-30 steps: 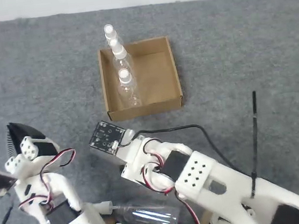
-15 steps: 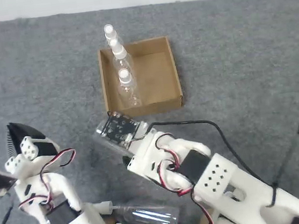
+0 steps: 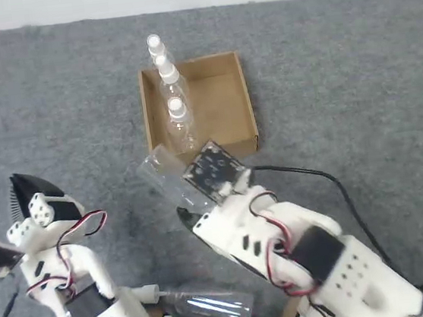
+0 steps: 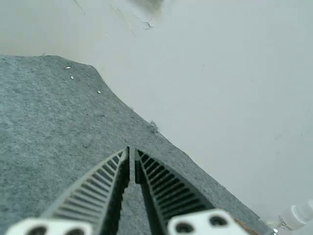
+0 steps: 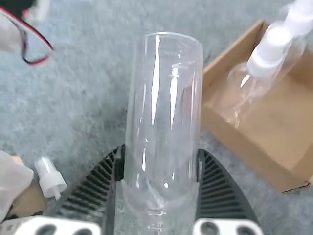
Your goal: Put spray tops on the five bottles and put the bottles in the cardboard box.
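High view has the cardboard box (image 3: 246,97) in the upper middle of the frame. Three bottles (image 3: 182,131) stand in a row along its left wall, each clear and capped with a white spray top (image 3: 177,107).

A fourth bottle (image 3: 166,177) sits tilted just below the box's lower-left corner, at the tip of the right arm (image 3: 281,231). In the right wrist view the right gripper (image 5: 159,156) clamps this bottle, with a ribbed black finger on each side of the body. The body is a smooth, transparent cylinder with bright streaks of reflection. Its neck end is hidden down between the fingers, so I cannot tell whether it carries a spray top.

A fifth bottle (image 3: 213,304) lies on its side at the bottom centre of the high view, its white top pointing left.

The left gripper (image 4: 132,159) has its fingers pressed together on nothing, above the grey carpet (image 4: 44,112).
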You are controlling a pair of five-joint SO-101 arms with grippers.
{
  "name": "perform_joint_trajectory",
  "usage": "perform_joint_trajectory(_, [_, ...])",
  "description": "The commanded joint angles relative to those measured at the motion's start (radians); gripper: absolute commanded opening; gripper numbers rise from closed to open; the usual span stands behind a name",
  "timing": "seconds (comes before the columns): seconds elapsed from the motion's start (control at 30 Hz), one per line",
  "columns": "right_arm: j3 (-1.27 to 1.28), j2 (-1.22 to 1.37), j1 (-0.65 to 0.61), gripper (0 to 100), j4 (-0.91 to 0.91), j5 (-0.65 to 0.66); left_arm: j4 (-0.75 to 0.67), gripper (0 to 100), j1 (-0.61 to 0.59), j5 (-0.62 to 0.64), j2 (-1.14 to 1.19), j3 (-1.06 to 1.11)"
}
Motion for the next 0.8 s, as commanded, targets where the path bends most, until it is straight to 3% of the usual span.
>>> perform_joint_trajectory(0.0, [-0.038,-0.12,0.024,7.6,0.005,-0.011,-0.037,2,-0.005,0.002,-0.017,-0.012])
perform_joint_trajectory(0.33, [0.135,-0.378,0.145,7.6,-0.193,-0.011,-0.037,2,-0.005,0.002,-0.017,-0.012])
perform_joint_trajectory(0.53, [0.15,-0.414,0.16,7.6,-0.205,-0.008,-0.037,2,-0.003,0.002,-0.017,-0.012])
perform_joint_trajectory(0.77, [0.077,-0.412,0.355,7.6,-0.174,-0.011,-0.037,2,-0.002,0.002,-0.017,-0.012])
